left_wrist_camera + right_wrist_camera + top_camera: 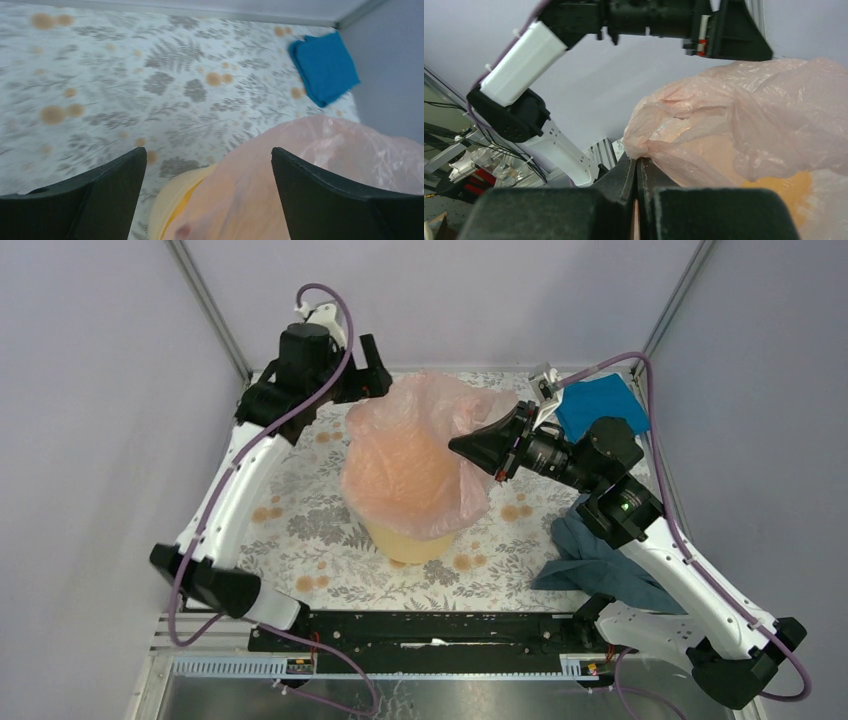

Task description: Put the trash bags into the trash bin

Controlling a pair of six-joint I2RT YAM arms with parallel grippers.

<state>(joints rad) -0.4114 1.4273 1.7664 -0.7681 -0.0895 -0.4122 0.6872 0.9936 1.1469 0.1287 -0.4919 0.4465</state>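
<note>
The pale-pink trash bag (415,455) is draped over the round yellow-orange trash bin (415,542), hiding its top; only the bin's lower wall shows. My right gripper (462,446) is shut on a fold of the bag (734,120) at its right side, the film pinched between the fingertips (644,167). My left gripper (375,375) is open and empty, above the bag's far left edge. In the left wrist view the bag (300,170) and the bin's rim (172,195) lie between and below the open fingers (300,175).
A bright blue cloth (597,405) lies at the table's far right corner; it also shows in the left wrist view (325,67). A grey-blue cloth (590,555) lies crumpled under my right arm. The table has a floral cover (300,510).
</note>
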